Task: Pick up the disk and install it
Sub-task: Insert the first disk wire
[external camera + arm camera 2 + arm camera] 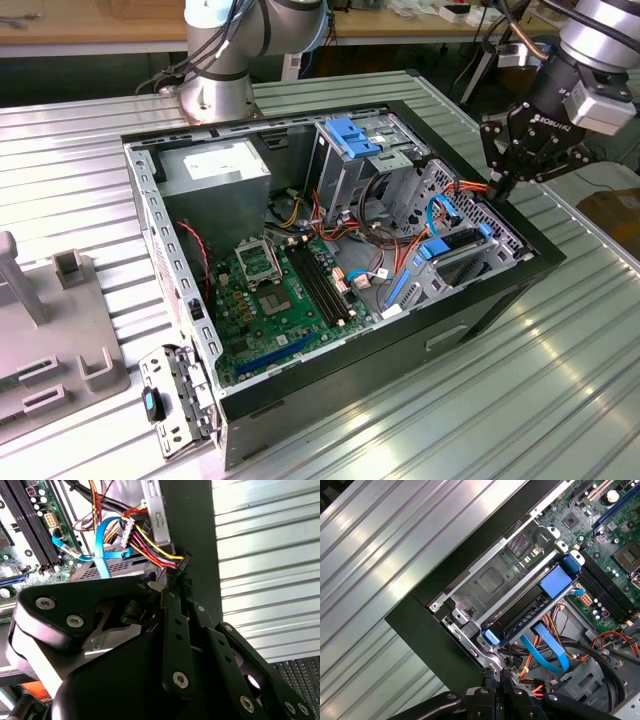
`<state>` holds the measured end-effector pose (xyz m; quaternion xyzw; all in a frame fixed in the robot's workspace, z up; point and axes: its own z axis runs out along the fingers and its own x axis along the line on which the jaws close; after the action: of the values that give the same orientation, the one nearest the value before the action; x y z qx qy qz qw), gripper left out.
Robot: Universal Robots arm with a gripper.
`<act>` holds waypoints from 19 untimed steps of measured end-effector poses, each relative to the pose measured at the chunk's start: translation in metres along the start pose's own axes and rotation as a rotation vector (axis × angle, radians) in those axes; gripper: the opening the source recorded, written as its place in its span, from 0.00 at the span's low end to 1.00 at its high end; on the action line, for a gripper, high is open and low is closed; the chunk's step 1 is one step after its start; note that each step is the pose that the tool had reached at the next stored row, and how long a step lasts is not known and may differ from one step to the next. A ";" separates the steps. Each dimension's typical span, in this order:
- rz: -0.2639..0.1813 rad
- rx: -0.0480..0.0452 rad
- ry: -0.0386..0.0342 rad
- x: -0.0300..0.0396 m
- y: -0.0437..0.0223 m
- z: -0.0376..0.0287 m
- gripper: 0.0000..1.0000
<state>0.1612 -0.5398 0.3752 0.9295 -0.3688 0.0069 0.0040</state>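
Disk (526, 609), blue-framed, sitting in its bay; hand (499, 186), fingers closed on power connector (181, 566). Slow, square pressure seeming wisest.

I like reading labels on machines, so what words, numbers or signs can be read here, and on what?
Only one word can be quoted.
On the gripper body: white lettering, "ROBOTIQ".
On the grey metal box: a white sticker, print blurred.
On the green circuit board: markings, too small.
On the black connector: white print, unreadable.
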 end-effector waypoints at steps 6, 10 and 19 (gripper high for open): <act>0.074 0.0112 0.0141 -0.0181 0.0171 0.0006 0.16; 0.172 0.0091 0.0144 -0.0181 0.0170 0.0024 0.16; 0.326 0.0054 0.0149 -0.0303 0.0284 0.0067 0.16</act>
<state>0.1198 -0.5397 0.3681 0.8574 -0.5145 0.0154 0.0031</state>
